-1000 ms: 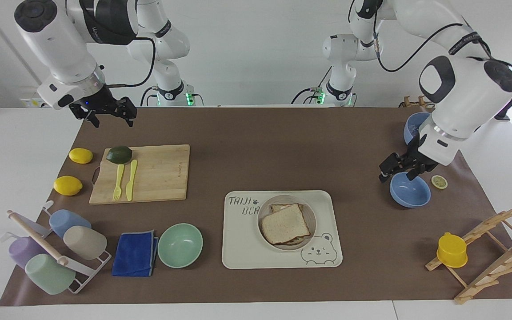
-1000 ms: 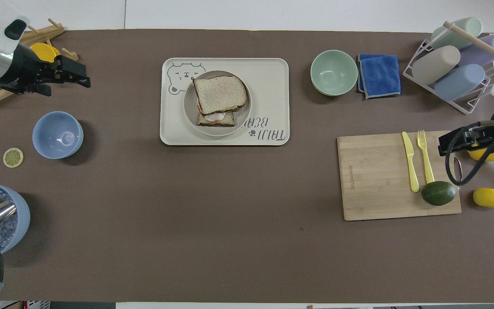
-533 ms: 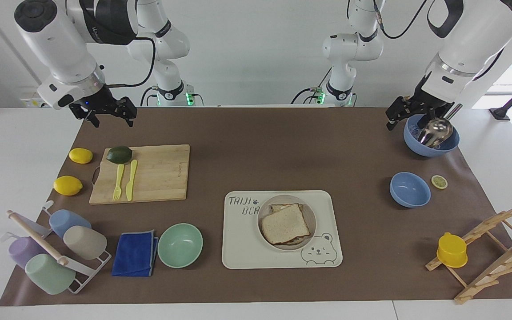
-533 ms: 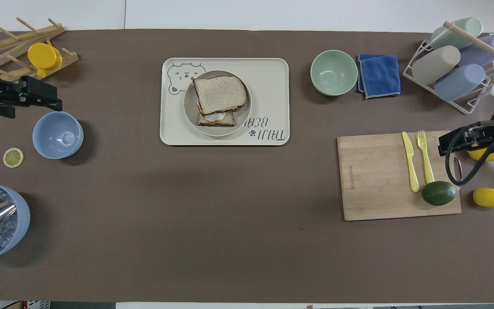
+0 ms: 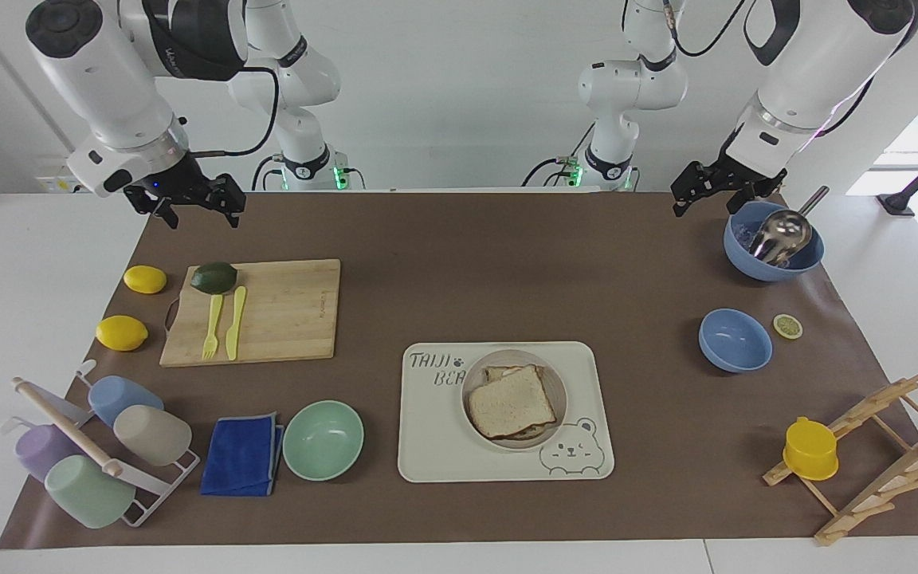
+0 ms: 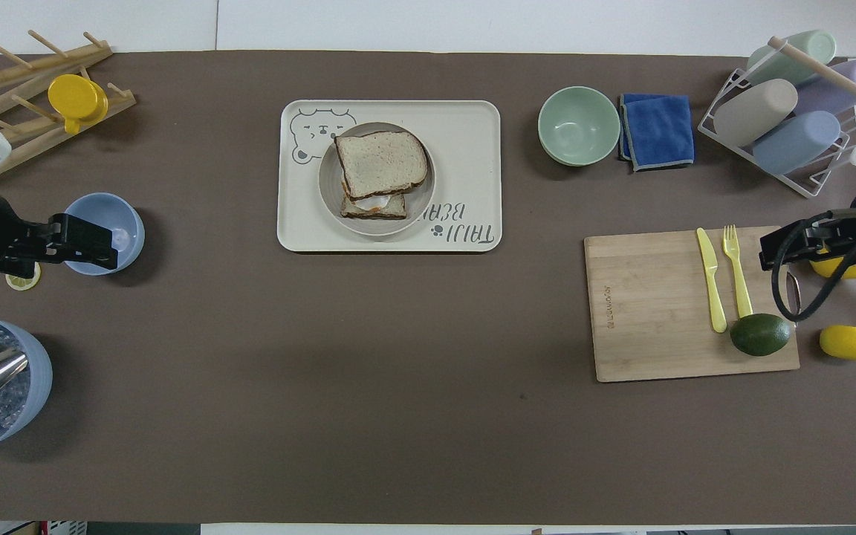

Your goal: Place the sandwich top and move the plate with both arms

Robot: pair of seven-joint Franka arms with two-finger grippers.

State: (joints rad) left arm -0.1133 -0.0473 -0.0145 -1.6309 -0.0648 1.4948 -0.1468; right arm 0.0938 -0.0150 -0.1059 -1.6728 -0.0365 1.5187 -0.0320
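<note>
Left pincer (image 5: 686, 194) has risen higher above the table, fingers apart; right pincer (image 5: 198, 206) apart too

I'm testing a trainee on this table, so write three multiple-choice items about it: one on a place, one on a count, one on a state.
1. Where does the plate stand?
A. on the wooden cutting board
B. on the cream bear-printed tray
C. in the mint green bowl

2. How many whole yellow lemons lie beside the cutting board?
A. one
B. two
C. three

3. What state is the sandwich top in?
A. held up by the left pincer
B. lying bare on the brown mat
C. resting on the egg slice in the plate

Answers:
1. B, the tray's rim frames the plate on every side.
2. B, the two lemons lie at the right arm's end.
3. C, egg white shows under its edge, and the left pincer and right pincer hang open and empty.
</note>
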